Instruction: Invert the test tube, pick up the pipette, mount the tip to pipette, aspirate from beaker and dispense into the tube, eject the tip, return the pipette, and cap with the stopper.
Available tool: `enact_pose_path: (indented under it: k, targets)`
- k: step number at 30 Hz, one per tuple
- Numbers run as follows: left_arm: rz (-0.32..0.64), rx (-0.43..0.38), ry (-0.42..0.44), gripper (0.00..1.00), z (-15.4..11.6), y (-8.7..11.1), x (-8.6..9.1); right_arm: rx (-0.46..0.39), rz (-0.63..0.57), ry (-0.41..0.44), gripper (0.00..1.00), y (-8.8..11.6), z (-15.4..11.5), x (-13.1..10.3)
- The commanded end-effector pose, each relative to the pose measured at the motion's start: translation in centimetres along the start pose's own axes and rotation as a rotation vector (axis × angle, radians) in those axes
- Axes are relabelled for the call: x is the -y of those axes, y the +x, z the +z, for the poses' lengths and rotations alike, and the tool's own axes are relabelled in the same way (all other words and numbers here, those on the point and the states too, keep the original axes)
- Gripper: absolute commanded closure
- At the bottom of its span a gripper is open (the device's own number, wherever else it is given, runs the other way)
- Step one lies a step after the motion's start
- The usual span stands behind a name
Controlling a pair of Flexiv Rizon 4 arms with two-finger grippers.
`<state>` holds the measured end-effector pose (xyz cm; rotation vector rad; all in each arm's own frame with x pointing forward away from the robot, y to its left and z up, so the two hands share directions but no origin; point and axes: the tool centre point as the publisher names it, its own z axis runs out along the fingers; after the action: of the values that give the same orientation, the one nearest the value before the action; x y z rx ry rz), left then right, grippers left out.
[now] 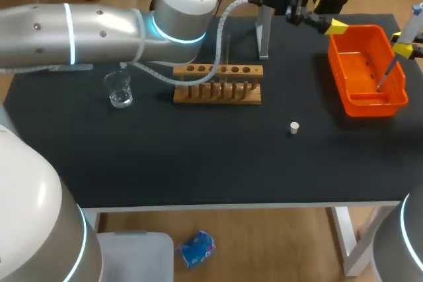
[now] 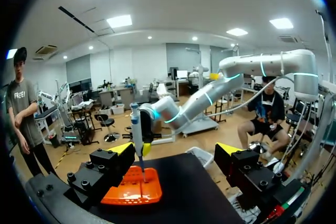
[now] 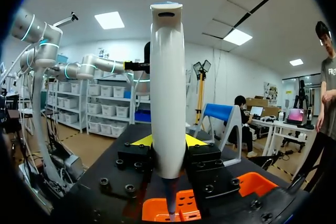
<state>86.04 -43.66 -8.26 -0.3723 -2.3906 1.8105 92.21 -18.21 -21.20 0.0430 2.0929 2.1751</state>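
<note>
- Two yellow-tipped fingers of the right gripper press on the pipette from opposite sides, pinching the lower part of its white body. The pipette stands upright between them.
- One narrow lower end of the pipette points straight down into the orange bin, which lies directly under this gripper. I cannot tell whether the end touches the bin's floor.
- Seen from the head camera, this gripper hangs at the table's right edge, over the bin's right wall.
- Both fingers of the left gripper are spread wide. Nothing lies between them and they touch nothing.
- Ahead of the left gripper are the bin and the held pipette. From overhead, the left arm comes in from the left and crosses behind the rack. Its gripper is raised near the bin's far left corner.
- Left of the bin, near the far side of the black table, stands the wooden rack. A clear test tube stands upright in its top row of holes.
- Just behind the rack's right end stands a grey stand, partly hidden by the left arm.
- Lying alone on the cloth is the small white stopper, nearer the front and between the rack and the bin.
- Well to the rack's left sits the glass beaker, upright and just below the left arm.
</note>
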Motion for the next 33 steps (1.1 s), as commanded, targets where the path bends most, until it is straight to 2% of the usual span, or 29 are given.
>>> enact_pose_path:
  k: [1, 16, 26, 33]
  targets:
    - [0.001, -0.009, -0.001, 0.0, 0.0, -0.3, 0.0, -0.006, -0.001, -0.001, 1.0, -0.1, -0.2, 0.1]
    - [0.001, -0.009, -0.001, 0.0, 0.0, -0.3, 0.0, -0.017, 0.007, -0.003, 1.0, 0.1, 0.3, 0.4]
    - [0.001, -0.009, -0.001, 0.0, 0.0, -0.3, 0.0, -0.031, 0.002, -0.01, 1.0, 0.5, -0.5, 0.0]
    - [0.004, -0.037, -0.015, 0.0, 3.1, -3.0, 1.9, -0.031, 0.002, -0.01, 1.0, 0.5, -0.5, 0.0]
